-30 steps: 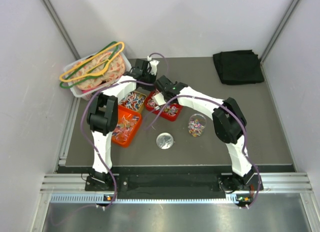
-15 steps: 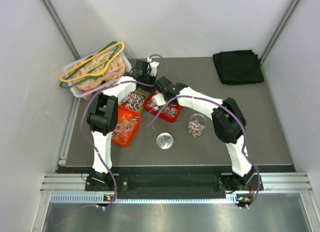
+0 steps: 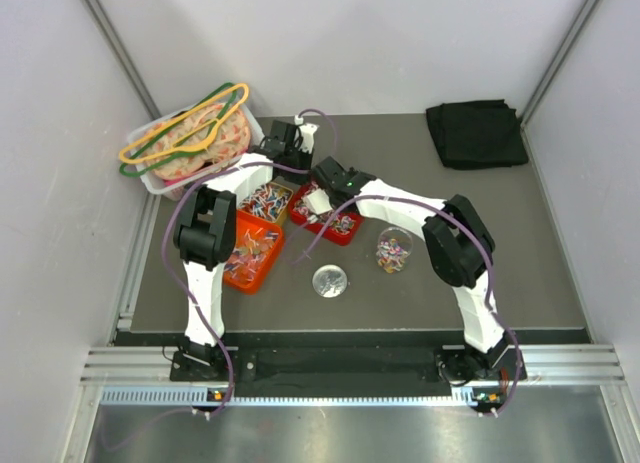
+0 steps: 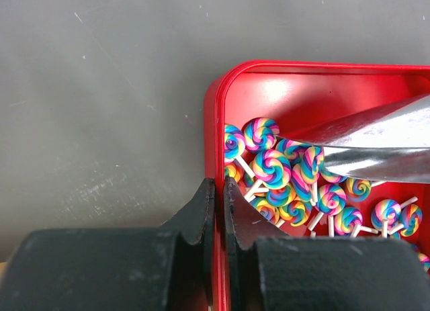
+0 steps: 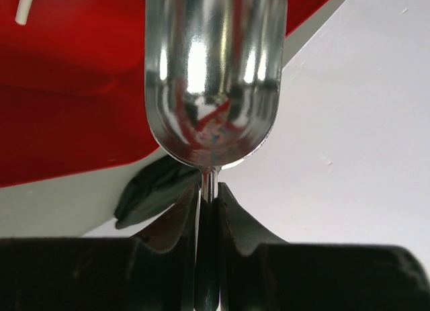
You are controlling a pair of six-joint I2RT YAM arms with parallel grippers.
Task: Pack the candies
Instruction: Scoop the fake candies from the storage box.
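Grey table (image 3: 520, 253), hanger bin (image 3: 152, 180) upper left. Left gripper (image 4: 216, 187) clamps red tray (image 4: 213, 109) rim; right gripper (image 5: 208, 193) pinches scoop (image 5: 211, 69) covering some candies (image 4: 272, 166).

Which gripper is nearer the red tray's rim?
Left. The left gripper clamps the red tray by its rim; the right gripper sits above, holding a metal scoop into it.
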